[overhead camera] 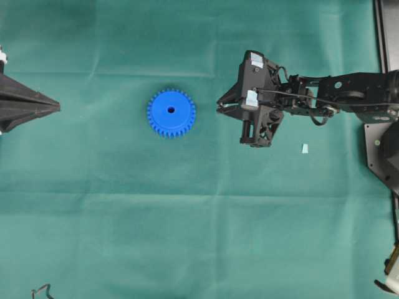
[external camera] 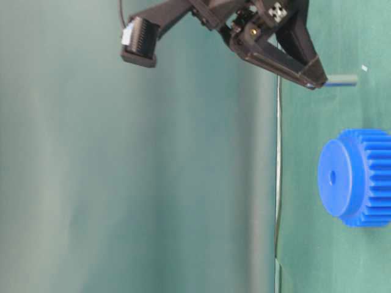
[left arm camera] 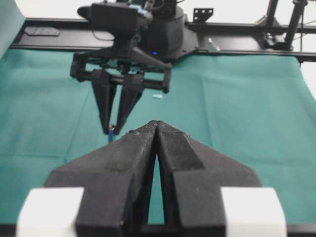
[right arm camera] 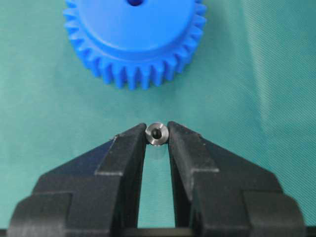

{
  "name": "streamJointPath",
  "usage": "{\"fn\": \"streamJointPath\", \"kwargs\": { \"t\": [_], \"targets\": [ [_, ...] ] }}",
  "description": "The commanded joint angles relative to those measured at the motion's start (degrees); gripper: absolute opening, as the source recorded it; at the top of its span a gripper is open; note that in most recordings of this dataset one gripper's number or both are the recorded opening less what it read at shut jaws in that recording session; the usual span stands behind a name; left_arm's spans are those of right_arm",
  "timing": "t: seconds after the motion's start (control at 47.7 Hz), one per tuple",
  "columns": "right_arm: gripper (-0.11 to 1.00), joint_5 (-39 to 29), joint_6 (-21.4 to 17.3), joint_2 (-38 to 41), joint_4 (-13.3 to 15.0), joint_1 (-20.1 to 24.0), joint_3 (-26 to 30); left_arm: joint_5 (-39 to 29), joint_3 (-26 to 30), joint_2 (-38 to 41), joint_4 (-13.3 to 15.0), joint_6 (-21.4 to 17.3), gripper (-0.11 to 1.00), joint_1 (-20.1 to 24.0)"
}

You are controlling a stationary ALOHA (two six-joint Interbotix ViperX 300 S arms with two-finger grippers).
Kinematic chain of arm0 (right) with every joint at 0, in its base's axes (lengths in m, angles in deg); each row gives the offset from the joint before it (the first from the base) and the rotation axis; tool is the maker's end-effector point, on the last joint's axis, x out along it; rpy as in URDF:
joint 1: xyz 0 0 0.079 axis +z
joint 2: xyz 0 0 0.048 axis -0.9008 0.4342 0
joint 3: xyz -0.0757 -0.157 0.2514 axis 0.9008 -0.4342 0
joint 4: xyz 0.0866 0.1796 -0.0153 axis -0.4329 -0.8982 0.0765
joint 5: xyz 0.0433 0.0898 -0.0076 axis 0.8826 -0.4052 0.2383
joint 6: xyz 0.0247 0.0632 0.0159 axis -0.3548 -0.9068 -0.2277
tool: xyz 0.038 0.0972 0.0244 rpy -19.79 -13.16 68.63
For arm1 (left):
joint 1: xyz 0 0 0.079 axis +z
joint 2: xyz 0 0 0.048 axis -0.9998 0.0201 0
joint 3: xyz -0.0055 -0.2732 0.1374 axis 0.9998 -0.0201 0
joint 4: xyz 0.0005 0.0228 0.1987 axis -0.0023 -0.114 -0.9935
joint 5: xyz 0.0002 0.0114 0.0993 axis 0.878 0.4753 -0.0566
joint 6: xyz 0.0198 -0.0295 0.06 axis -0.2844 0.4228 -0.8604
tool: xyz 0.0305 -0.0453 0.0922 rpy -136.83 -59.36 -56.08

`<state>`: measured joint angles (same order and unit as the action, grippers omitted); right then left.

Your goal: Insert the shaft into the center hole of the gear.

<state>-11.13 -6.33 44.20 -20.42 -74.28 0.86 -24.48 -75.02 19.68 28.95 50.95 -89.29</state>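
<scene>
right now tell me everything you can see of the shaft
The shaft is a small silvery metal pin, its round end face showing a dark recess. It is pinched between the right gripper fingertips, raised off the green cloth, pointing down toward it. It sits short of the blue gear, touching only the fingers.

One blue gear (overhead camera: 171, 113), one metal shaft (right arm camera: 157, 134), one pale scrap (overhead camera: 305, 148), two end effectors: left (overhead camera: 56, 107), right (overhead camera: 219, 106)

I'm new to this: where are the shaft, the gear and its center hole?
shaft (right arm camera: 157, 134): right wrist view, its round end face between the fingers.
gear (overhead camera: 181, 121): overhead view, its flat face.
center hole (overhead camera: 171, 110): overhead view, the dark opening.
</scene>
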Motion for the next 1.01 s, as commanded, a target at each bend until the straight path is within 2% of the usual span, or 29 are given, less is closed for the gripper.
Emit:
{"fn": "streamJointPath", "kwargs": {
  "t": [0.0, 0.985],
  "targets": [
    [0.18, 0.88, 0.00, 0.00, -0.18, -1.14, 0.44, 0.44, 1.49, 0.44, -0.09, -0.09, 0.00, -0.09],
    [0.18, 2.64, 0.00, -0.53, -0.18, -2.20, -1.93, 0.70, 1.49, 0.44, -0.09, 0.00, 0.00, -0.09]
  ]
}}
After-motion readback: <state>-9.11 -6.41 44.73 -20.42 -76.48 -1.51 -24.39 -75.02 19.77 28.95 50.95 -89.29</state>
